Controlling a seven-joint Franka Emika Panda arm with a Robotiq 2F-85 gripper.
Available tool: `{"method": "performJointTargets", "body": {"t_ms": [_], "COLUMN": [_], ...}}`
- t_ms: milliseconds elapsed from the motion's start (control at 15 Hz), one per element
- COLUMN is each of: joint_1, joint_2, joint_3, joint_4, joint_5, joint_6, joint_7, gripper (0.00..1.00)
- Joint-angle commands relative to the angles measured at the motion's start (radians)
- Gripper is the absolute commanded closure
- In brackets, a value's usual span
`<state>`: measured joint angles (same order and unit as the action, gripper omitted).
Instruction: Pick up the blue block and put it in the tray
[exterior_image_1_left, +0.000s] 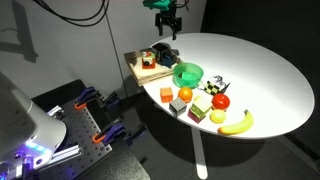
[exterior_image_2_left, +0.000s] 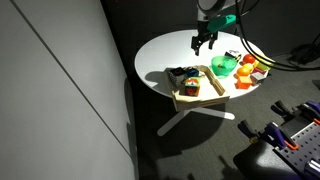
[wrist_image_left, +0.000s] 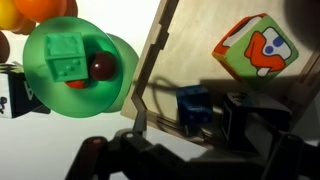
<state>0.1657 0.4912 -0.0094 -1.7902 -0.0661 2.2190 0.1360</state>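
Gripper (exterior_image_1_left: 165, 24) hangs released, empty, above shallow light-wood tray (wrist_image_left: 190, 40) w/ small blue toy block (wrist_image_left: 193, 108) lying inside by its rim: looks light, rigid, slick-ish, so pinch opposite flat sides.

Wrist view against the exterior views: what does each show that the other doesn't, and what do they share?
Only the wrist view shows up close the blue block lying in the tray and the green block inside the green bowl. Only an exterior view shows the whole white table, the banana near its edge and the whole gripper above the tray. Both show the tray and green bowl side by side.
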Motion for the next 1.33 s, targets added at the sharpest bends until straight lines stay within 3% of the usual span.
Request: {"method": "performJointTargets", "body": {"t_ms": [0,733,1267], "joint_1": [-0.019,-0.028,-0.039], "joint_2": [-0.099,-0.289,-0.434], "joint_3": [0.015,0.019,0.027], "joint_4": [-0.065,-0.117,-0.188], "joint_5": [0.007,-0.009,-0.003], "joint_6": [-0.080,-0.277,-0.253], "joint_7": [0.014,0.032,0.028], "gripper": [0.00,0.00,0.00]}}
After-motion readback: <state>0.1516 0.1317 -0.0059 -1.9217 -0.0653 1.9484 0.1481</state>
